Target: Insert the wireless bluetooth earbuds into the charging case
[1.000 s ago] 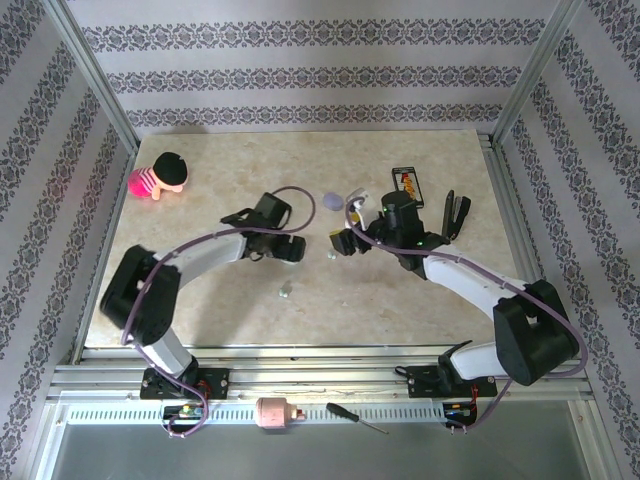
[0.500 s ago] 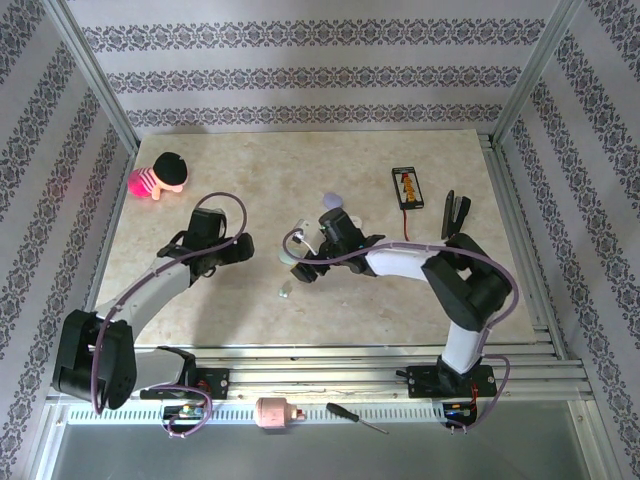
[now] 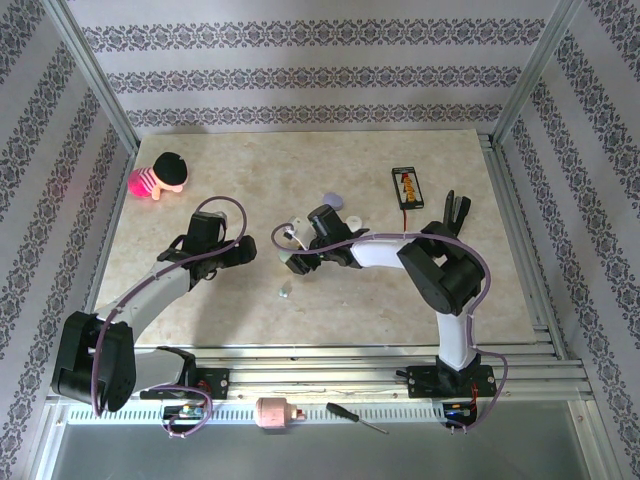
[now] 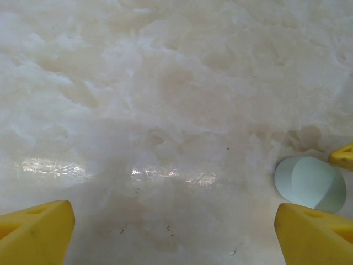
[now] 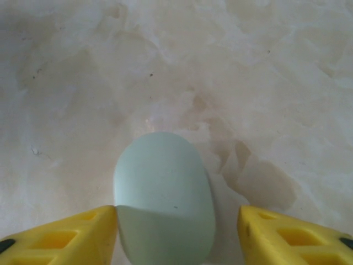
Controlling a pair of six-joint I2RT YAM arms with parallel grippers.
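Around pale green case [image 5: 162, 176], right hand [image 5: 177, 216], low.

A robot test booth in a lab, not a home: a marble-look table [image 3: 200, 310] boxed in by aluminium posts [image 3: 92, 75] and wallpapered panels [image 3: 300, 60], with a screwdriver [image 3: 345, 412] lying on the front ledge [image 3: 520, 412].

Near the far left corner of the marble-patterned table [image 3: 380, 310], a small doll [image 3: 160, 176], pink body, black head. Toward the far right corner, a black holder [image 3: 406, 187] with orange inside. Close to the right edge, a black clip [image 3: 455, 213]. Beyond the near edge, on the slotted rail [image 3: 120, 412], a pinkish cylinder [image 3: 272, 411] and a screwdriver [image 3: 357, 418]
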